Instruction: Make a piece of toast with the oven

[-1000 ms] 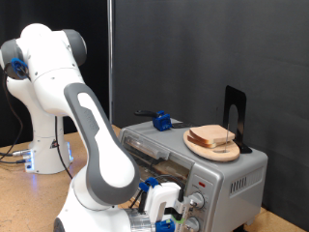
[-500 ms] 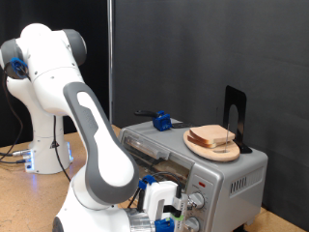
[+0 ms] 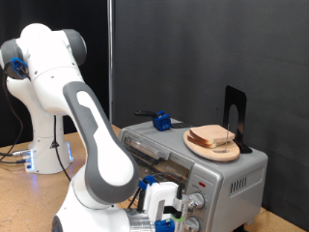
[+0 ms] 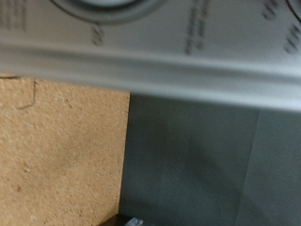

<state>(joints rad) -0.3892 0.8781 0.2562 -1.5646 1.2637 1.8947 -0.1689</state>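
The silver oven (image 3: 227, 176) stands at the exterior view's lower right, its glass door (image 3: 154, 155) facing the arm. Two alike slices of toast (image 3: 213, 136) lie stacked on a round wooden plate (image 3: 200, 149) on the oven's top. My gripper (image 3: 170, 218) is low at the bottom edge, right in front of the oven's round knobs (image 3: 198, 201). The wrist view shows the oven's silver knob panel (image 4: 179, 47) blurred and very close, with a dial's rim at the edge. No fingers show in it, and nothing shows between them.
A blue and black object (image 3: 161, 122) lies on the oven's top to the left of the plate. A black upright stand (image 3: 235, 117) rises at the oven's back right. The oven sits on a brown wooden table (image 4: 56, 151). A black curtain fills the background.
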